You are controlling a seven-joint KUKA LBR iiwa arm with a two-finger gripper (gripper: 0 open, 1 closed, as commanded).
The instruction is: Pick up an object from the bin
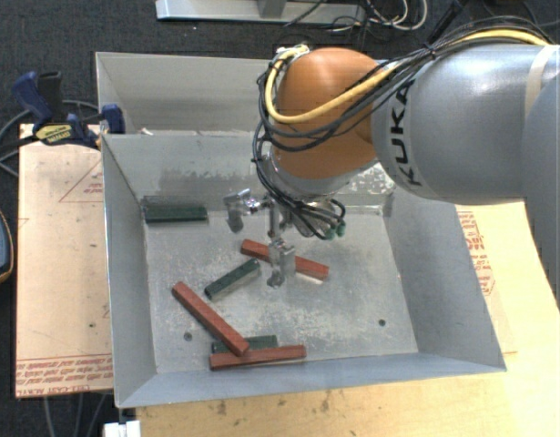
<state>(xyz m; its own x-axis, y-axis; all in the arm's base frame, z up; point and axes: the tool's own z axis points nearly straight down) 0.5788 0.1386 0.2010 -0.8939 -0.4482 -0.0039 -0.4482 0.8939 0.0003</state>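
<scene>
Your tool hangs over the red-brown bar at the bin's middle, beside a dark green bar; clenched or released, you cannot tell.

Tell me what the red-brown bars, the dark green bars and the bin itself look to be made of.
The red-brown bars are probably painted wood or hard plastic: flat matt colour, straight square edges, no gloss. The dark green bars are likely the same: same shape, same dull finish. The bin looks like bare grey sheet metal, with flat slanted walls and a scuffed floor.
</scene>
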